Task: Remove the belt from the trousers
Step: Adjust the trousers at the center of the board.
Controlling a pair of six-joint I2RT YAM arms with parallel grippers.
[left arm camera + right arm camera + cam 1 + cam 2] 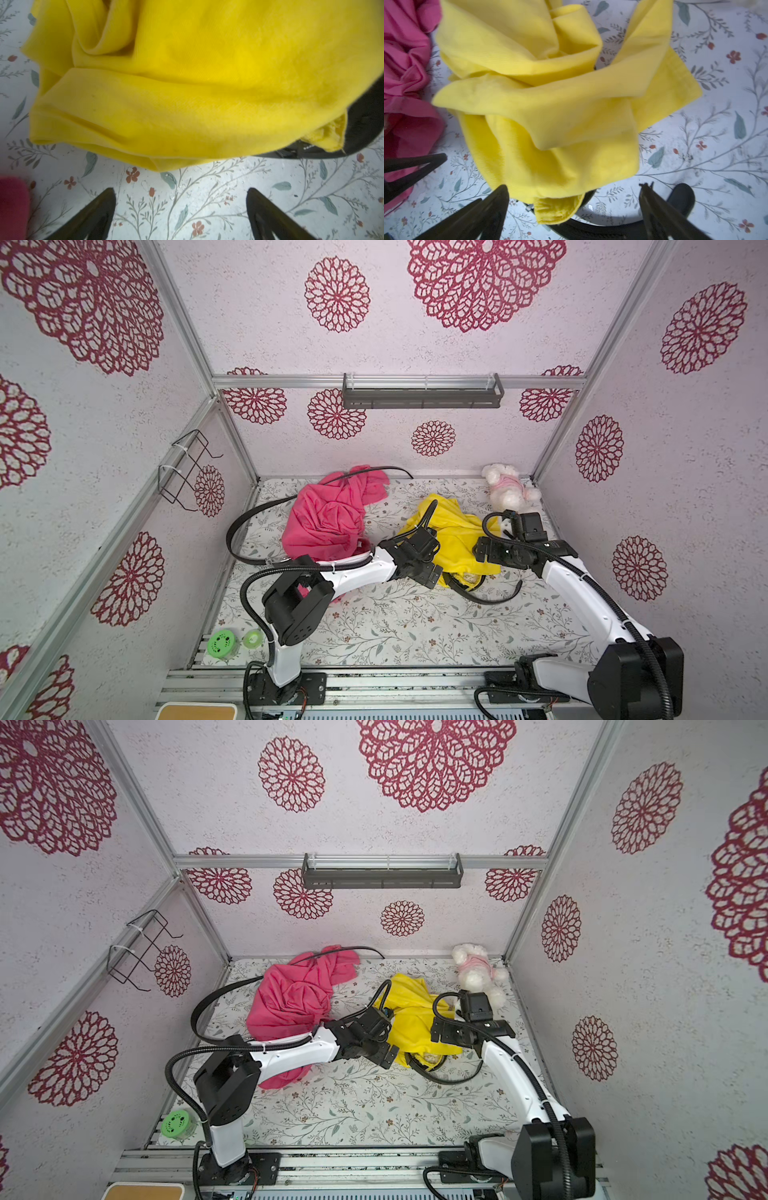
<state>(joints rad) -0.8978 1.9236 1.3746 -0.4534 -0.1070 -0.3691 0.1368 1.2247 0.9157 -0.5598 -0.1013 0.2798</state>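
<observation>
now the belt (591, 229) curves along the near edge of the trousers (550, 124), just beneath the wide, empty right pincer (574, 186); the left pincer (180, 190), also wide, sits leftward.

White, smooth, tapering link shells along left arm (357, 570) and right arm (582, 593). Blocky matte-black joint housings (297, 610) in between, dotted with small screw holes. Black corrugated cable conduit (248, 601) looped outside each arm, strapped on with thin white zip ties (333, 568). Flat black base plates (316, 691) with visible screws, bolted to silver aluminium rails. Dark, tapering, blunt-tipped fingers (97, 214) on left gripper (180, 192) and right gripper (575, 186).
</observation>
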